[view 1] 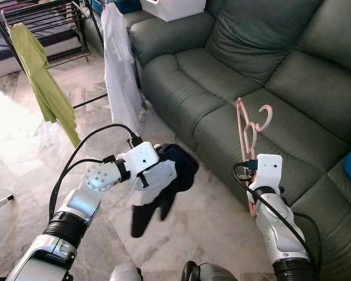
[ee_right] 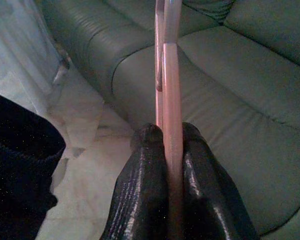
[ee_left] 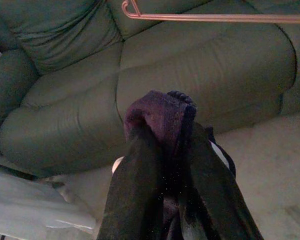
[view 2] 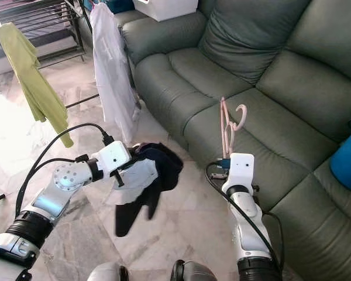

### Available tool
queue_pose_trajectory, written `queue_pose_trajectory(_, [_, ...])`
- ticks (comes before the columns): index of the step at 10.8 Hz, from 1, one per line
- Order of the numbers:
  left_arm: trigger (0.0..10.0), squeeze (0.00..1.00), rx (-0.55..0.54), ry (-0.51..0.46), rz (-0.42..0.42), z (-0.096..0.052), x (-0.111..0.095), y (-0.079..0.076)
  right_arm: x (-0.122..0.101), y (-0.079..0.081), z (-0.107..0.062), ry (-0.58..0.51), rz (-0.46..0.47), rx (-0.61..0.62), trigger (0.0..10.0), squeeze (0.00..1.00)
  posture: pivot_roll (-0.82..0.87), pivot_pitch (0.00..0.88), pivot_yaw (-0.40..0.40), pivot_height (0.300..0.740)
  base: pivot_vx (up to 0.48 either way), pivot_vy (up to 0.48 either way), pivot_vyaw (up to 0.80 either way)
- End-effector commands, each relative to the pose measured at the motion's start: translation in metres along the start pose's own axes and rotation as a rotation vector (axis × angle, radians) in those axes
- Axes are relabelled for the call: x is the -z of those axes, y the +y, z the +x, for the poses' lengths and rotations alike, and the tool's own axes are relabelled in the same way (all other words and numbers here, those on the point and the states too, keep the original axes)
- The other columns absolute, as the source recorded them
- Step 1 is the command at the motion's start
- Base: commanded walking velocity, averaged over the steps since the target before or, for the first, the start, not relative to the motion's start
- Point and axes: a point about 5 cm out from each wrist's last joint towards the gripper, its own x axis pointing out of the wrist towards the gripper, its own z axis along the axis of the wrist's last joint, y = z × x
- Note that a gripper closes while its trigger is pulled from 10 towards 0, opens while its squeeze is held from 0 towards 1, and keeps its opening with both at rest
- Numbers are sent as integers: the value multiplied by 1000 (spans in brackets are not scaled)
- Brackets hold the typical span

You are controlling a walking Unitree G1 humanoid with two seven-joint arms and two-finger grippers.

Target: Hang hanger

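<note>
Before the sofa point(view 1: 234, 76), the right pincer point(ee_right: 166, 137) clamps a pink hanger point(view 1: 247, 132) upright; the left pincer point(ee_left: 162, 120) grips a dark garment point(view 1: 164, 184).

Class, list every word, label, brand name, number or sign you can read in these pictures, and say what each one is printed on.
None: no readable text on the pink hanger, dark garment, white shirt, green shirt, sofa or white box.
</note>
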Motion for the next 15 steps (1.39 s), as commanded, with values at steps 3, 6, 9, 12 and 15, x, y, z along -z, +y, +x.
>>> queue_pose_trajectory(3, [10000, 0, -4, -33, 13, 0, -5, 4, -5, 6, 1, -4, -48, -96, 10000, 0, -68, 53, -30, 740, 130, 0, 0])
queue_pose_trajectory(6, [10000, 0, -7, -30, 10, 0, -4, 4, -5, 3, 3, 2, -57, -94, 10000, 0, -69, 53, -35, 740, 284, 0, 0])
queue_pose_trajectory(9, [10000, 0, 5, -28, 15, 0, -4, 2, -1, 8, -2, 11, -64, -123, 10000, 0, -67, 50, -34, 740, 448, 0, 0])
queue_pose_trajectory(12, [10000, 0, 12, -28, 9, 1, -3, 2, -1, 8, -1, 9, -73, -132, 10000, 0, -69, 45, -36, 740, 410, 0, 0])
queue_pose_trajectory(15, [10000, 0, -15, -24, 18, -1, -2, 2, -2, 8, -1, 7, -83, -139, 10000, 0, -70, 44, -38, 740, 0, 0, 0])
